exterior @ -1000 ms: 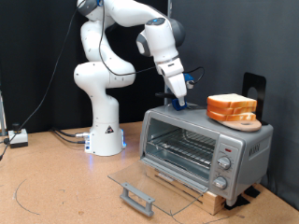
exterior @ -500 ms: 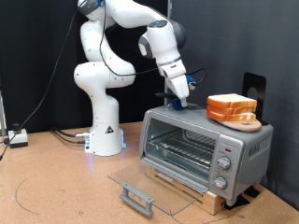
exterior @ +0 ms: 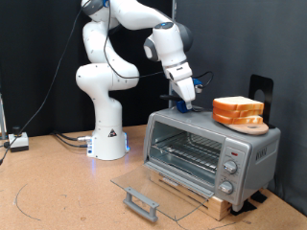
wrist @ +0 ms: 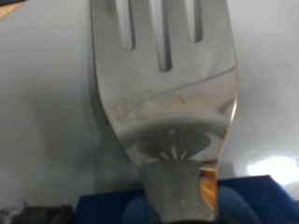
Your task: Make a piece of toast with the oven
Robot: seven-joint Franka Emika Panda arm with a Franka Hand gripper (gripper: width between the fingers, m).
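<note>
Your gripper (exterior: 185,103) pinches a slotted spatula (wrist: 166,89) atop the oven (exterior: 209,151), door (exterior: 158,189) open, to lift bread (exterior: 238,112).

Little has changed. In the exterior view the gripper (exterior: 185,100), at the upper middle of the frame above the oven's (exterior: 209,151) top, has shifted very slightly toward the frame's right and a touch lower than one second ago.

Silver-grey oven (exterior: 210,151), orange-brown bread pile (exterior: 238,111), white arm (exterior: 115,67), shiny silver spatula (wrist: 164,84).
</note>
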